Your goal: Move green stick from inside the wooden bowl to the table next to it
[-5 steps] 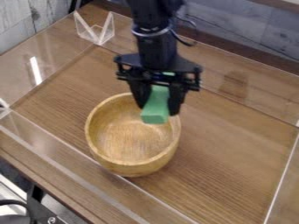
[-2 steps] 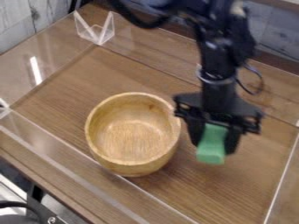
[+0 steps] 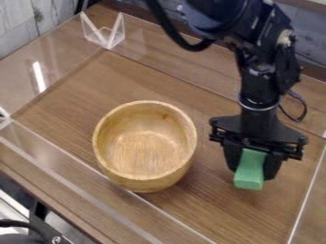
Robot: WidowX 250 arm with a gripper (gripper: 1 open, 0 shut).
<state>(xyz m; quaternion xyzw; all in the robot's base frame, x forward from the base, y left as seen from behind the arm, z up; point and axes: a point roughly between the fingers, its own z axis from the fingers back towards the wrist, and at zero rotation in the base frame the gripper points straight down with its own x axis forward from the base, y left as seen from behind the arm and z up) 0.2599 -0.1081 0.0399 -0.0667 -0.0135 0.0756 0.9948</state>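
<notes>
Green stick [image 3: 250, 170] sits clamped between the two black jaws of the gripper [image 3: 254, 162], its lower end poking out beneath them, close over the table [image 3: 76, 100] — whether it touches the wood is unclear. It hangs right of the wooden bowl [image 3: 147, 145] — outside the rim, near it.
</notes>
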